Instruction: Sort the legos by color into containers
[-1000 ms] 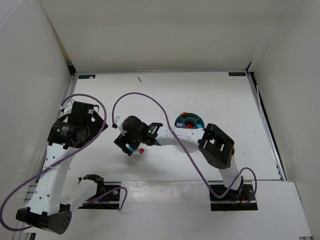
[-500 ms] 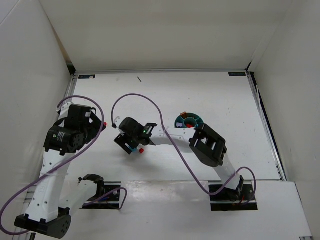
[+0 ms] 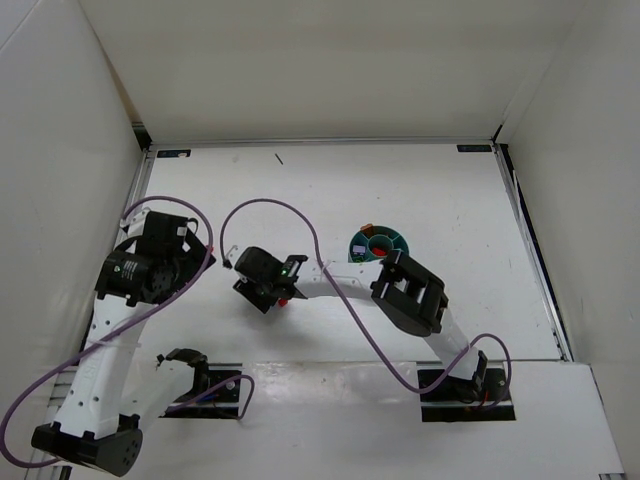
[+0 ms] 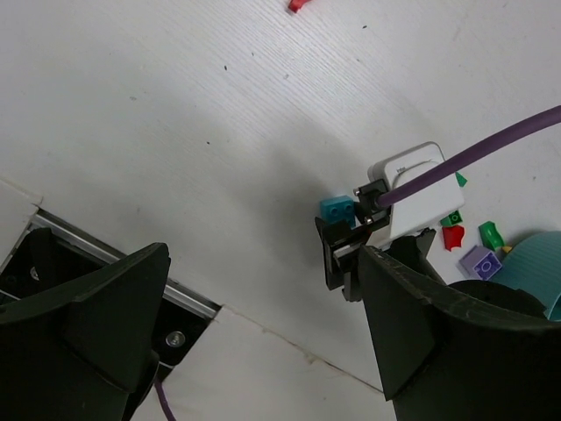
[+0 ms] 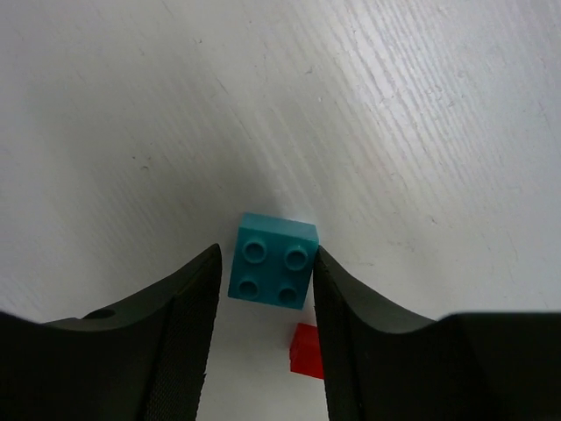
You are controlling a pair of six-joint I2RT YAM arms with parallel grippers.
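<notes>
My right jaws are closed on a teal brick (image 5: 273, 260), one dark finger (image 5: 188, 333) at each of its side faces, studs up. The brick rests flat on the white surface (image 3: 450, 200). A small red brick (image 5: 306, 349) lies just beside it, near my right-hand finger and not touching the teal one. From above, this grip sits left of the teal bowl (image 3: 398, 238), well apart from it, with my right arm stretched across. The bowl's dividers show, and something red lies in one wedge. My left jaws stand wide open with nothing between them, hanging above the surface over to the left. Their camera sees loose pieces beside the bowl's rim: a purple brick (image 4: 479, 261), a red piece (image 4: 453, 237) and a green piece (image 4: 491, 234), with another red bit (image 4: 298, 5) far off alone.
</notes>
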